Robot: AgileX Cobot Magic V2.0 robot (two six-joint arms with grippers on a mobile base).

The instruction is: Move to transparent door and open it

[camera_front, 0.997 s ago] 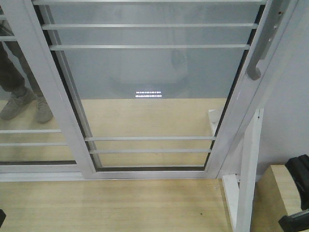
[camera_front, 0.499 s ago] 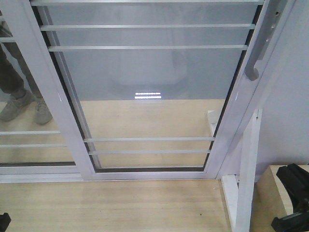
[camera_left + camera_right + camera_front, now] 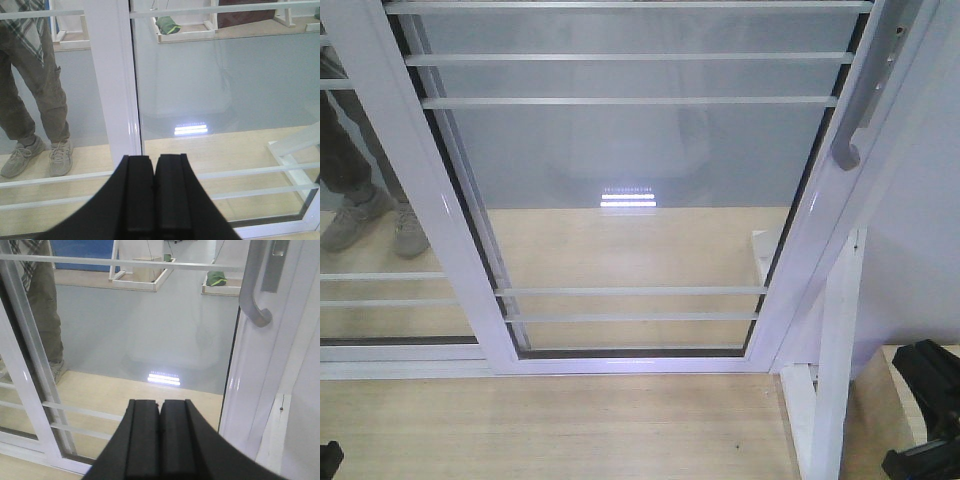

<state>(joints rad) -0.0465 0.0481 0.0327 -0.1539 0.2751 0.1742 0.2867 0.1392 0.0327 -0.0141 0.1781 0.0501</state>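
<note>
The transparent door (image 3: 630, 180) fills the front view: clear glass in a glossy white frame with thin white bars across it. Its pale curved handle (image 3: 860, 100) runs down the right rail and ends in a hook; it also shows in the right wrist view (image 3: 252, 295), up and to the right of my right gripper (image 3: 160, 405). My right gripper is shut and empty, short of the door; part of it shows at the front view's bottom right (image 3: 925, 415). My left gripper (image 3: 154, 160) is shut and empty, facing the door's left white rail (image 3: 112, 85).
A second barred glass panel without a handle (image 3: 360, 200) stands at the left. A person in sneakers (image 3: 30, 100) stands behind the glass. A slanted white frame post (image 3: 835, 350) stands at the right, with a wooden block (image 3: 880, 420) beside it. Light wooden floor (image 3: 550, 430) lies in front.
The view has shifted very slightly; the door and handle sit a few pixels lower. The right arm at the bottom right has dropped lower since a second ago.
</note>
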